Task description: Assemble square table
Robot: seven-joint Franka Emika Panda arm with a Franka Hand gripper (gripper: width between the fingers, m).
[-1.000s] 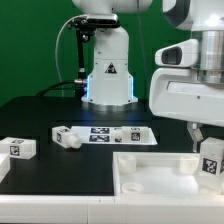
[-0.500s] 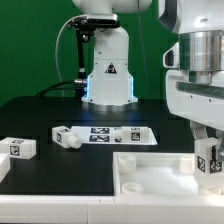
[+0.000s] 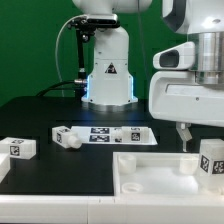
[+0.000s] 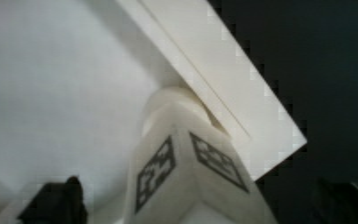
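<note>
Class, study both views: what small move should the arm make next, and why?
Probably close the gripper on the upright leg and twist it: the fingers stand apart either side of it, not touching, and it stands at the tabletop's corner, perhaps not yet fully seated.

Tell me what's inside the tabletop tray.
One tagged leg stands upright in the tabletop's corner at the exterior view's right. Three empty round sockets also show inside. The leg covers its own base, so the socket beneath cannot be seen.
</note>
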